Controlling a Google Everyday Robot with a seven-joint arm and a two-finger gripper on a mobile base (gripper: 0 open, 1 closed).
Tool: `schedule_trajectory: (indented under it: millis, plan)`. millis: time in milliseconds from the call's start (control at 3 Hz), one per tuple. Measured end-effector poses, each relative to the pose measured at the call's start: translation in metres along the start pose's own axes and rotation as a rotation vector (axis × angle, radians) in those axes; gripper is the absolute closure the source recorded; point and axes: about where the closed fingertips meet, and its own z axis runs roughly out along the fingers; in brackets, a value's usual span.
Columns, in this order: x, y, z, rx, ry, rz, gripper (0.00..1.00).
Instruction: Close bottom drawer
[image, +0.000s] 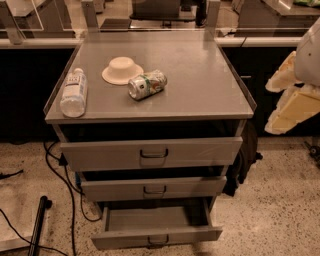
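Bottom drawer stands pulled out, with bare floor in front of it. Cables and a dark pole crowd the left side. The gripper hangs just right of the cabinet.

1. The bottom drawer is pulled out the furthest of the three, and its inside shows from above.
2. The middle drawer and top drawer each have a dark gap above the front.
3. On the surface, a bottle lies along the left edge.
4. An upturned white bowl sits left of centre, with a can on its side just beside it.
5. The end effector hangs beyond the right edge, apart from the cabinet.
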Motion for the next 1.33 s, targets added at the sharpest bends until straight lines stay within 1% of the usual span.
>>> schedule_trajectory:
  millis: [667, 1000, 1333]
  plan:
    - [0.000, 0.000, 0.000, 0.000, 0.000, 0.000, 0.88]
    - [0.005, 0.002, 0.000, 0.022, -0.004, 0.003, 1.00]
    - [0.020, 0.015, 0.015, 0.033, -0.025, 0.012, 1.00]
